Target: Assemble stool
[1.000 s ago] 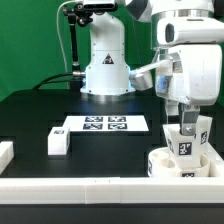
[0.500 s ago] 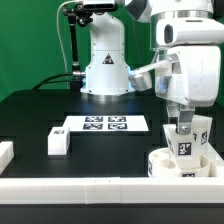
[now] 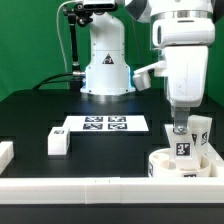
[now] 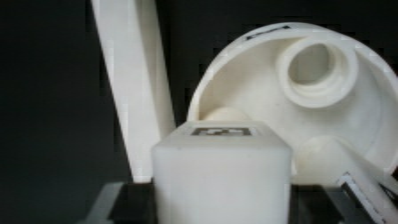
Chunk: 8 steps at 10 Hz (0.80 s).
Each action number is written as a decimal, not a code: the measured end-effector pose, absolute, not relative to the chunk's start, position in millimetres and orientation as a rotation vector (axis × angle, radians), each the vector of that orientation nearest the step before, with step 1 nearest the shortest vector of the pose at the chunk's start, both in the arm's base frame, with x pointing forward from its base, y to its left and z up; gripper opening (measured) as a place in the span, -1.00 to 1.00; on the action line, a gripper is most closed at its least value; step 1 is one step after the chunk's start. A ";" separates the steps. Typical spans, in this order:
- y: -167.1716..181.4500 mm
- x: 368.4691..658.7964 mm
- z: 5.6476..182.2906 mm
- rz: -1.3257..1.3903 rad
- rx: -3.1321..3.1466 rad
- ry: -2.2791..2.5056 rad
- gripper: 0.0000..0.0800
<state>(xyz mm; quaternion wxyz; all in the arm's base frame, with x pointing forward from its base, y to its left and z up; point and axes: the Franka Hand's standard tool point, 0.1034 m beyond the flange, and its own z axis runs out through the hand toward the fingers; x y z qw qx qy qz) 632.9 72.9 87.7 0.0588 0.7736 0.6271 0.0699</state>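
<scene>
The round white seat (image 3: 168, 163) lies at the exterior view's right, by the front rail. My gripper (image 3: 180, 132) is above it, closing around a white leg (image 3: 183, 148) that stands upright with its lower end at the seat's top. A second leg (image 3: 203, 130) stands upright on the seat just to the exterior view's right. A third leg (image 3: 57, 142) lies loose on the black table. In the wrist view the first leg (image 4: 217, 170) sits between my dark fingers (image 4: 121, 202), with the seat (image 4: 267, 110) and its round socket (image 4: 317, 65) beyond.
The marker board (image 3: 105, 124) lies flat mid-table. A long white rail (image 3: 90, 189) runs along the front edge and shows in the wrist view (image 4: 132, 70). A short white block (image 3: 5, 152) sits at the exterior view's left. The robot base (image 3: 105, 65) stands behind.
My wrist has turned about its vertical axis while closing around the leg over the seat. The second upright leg now shows beside the gripper. The leg between my fingers stays at about the same spot.
</scene>
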 end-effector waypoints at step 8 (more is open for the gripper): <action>84.2 629.9 86.1 0.268 3.003 0.780 -0.16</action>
